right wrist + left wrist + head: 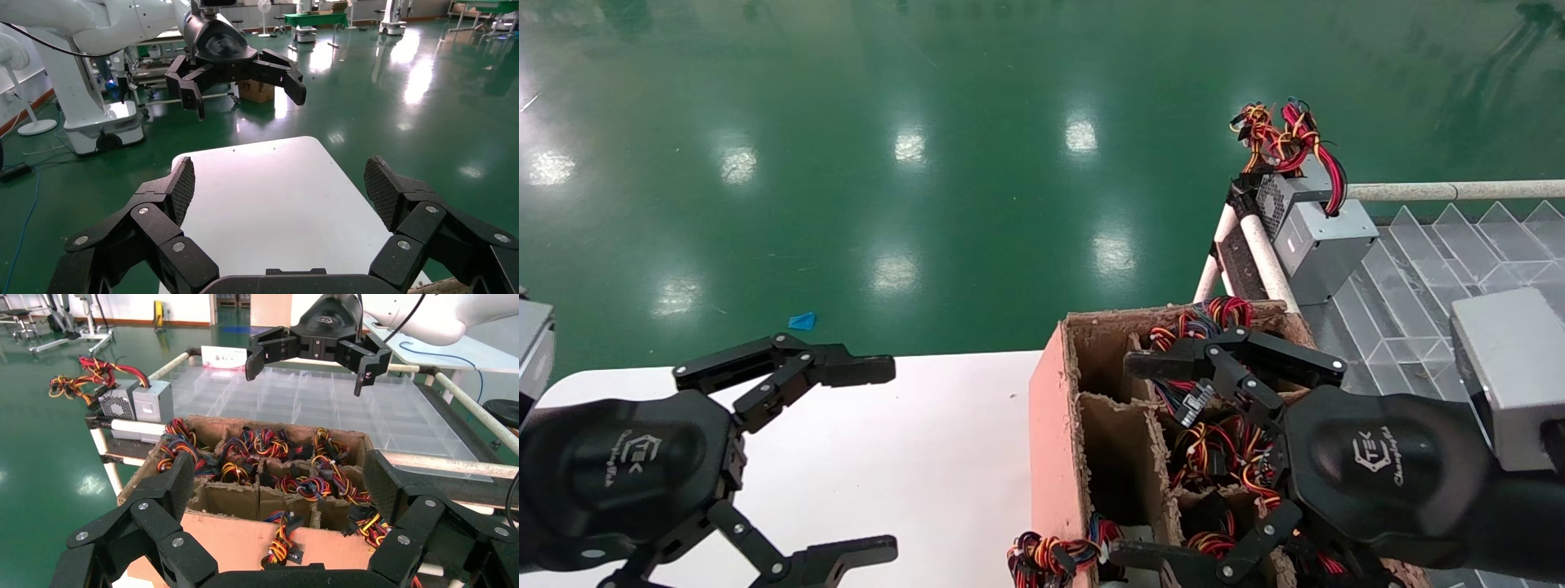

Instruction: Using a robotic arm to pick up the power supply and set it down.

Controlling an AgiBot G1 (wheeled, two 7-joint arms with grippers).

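A divided cardboard box (pixel 1054 441) holds several bundles of yellow, orange, red and black wires (pixel 1214 445) in its compartments. The power supply bodies under them are hidden, so I cannot tell which is the task's power supply. My right gripper (pixel 1128 459) hangs open just above the box, with nothing between its fingers. My left gripper (pixel 887 459) is open and empty over the white table (pixel 928 482), facing the box. The left wrist view shows the box's wires (pixel 306 487) beyond the open left gripper (pixel 281 478), with the right gripper (pixel 306 373) above. The right wrist view shows the right gripper (pixel 280 184) open over the table (pixel 269 202).
A separate grey box with a thick red cable looped over it (pixel 1316 237) sits on the pipe rack's corner, beyond the cardboard box. A clear plastic divider tray (pixel 1442 269) covers the rack to the right. Green floor lies beyond the table, with a blue scrap (pixel 802 321).
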